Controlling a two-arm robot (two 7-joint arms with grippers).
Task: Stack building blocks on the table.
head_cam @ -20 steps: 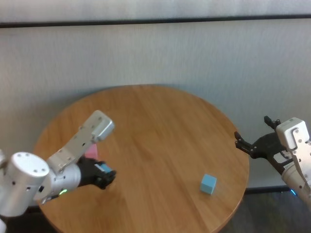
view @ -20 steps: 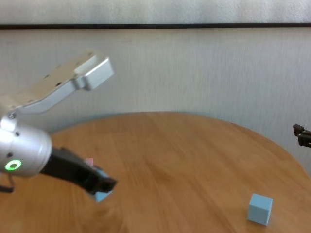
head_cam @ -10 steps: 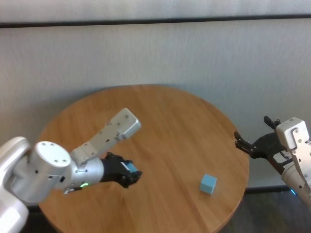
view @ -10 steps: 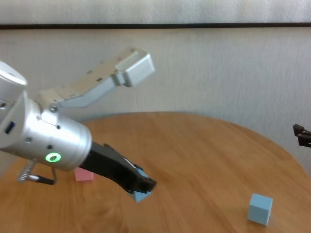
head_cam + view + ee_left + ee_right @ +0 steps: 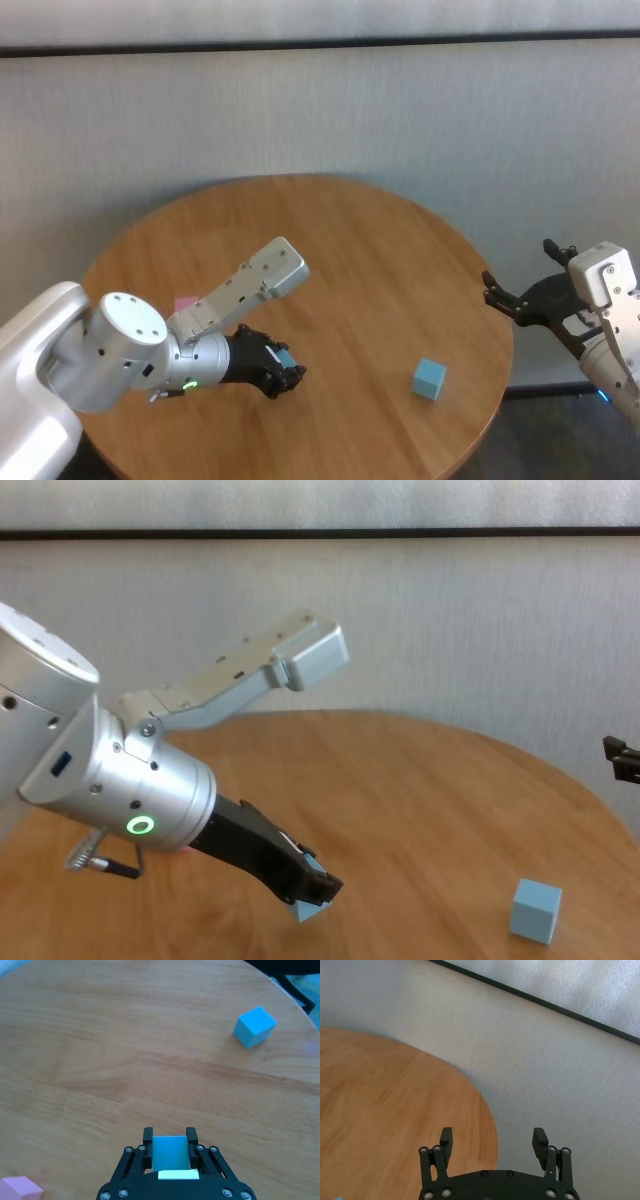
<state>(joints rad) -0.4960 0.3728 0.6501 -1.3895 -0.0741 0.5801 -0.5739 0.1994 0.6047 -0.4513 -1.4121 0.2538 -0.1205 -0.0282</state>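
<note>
1. Since the earlier frames, my left gripper has carried its light blue block away from the pink block and toward the middle of the table; the free light blue block and my right gripper sit where they were.

2. Head view: I see the left gripper over the table on the robot's left of the free block, well apart from it, fingers closed on the carried cube. The pink block peeks out behind the left arm, farther from the free block. My right gripper hangs off the table's edge, beyond the free block on the robot's right.

3. Left wrist view: my left gripper clamps the held block between both fingers, above the bare wood. The free block rests on the table near its rim, well ahead. The pink block lies behind the gripper, on the opposite side from the free block.

4. Right wrist view: my right gripper has its fingers spread wide, holding nothing, just past the table's rim.

5. Chest view: the left gripper holds its cube low over the table; the free block stands well to the robot's right of it.
</note>
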